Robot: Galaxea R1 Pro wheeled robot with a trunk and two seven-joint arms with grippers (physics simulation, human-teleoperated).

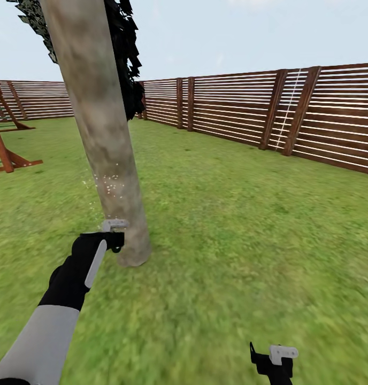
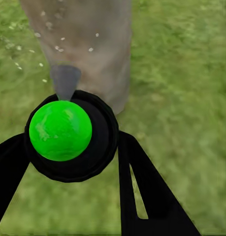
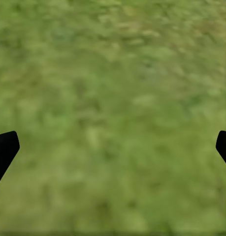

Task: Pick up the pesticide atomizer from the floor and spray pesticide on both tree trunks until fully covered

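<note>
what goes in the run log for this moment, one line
left claw: shut on atomizer | aimed at tree trunk | droplets on bark | right claw: open over lawn

a green lawn covered the ground, mottled with paler patches. a brown horizontal-slat wooden fence ran from 3 o'clock back toward 12 o'clock, then turned along the far edge toward 9 o'clock. at 9 o'clock stood a reddish wooden frame with slanted legs. a pale blue hazy sky hung above in even daylight.

Mottled grey-beige tree trunk, green lawn
</note>
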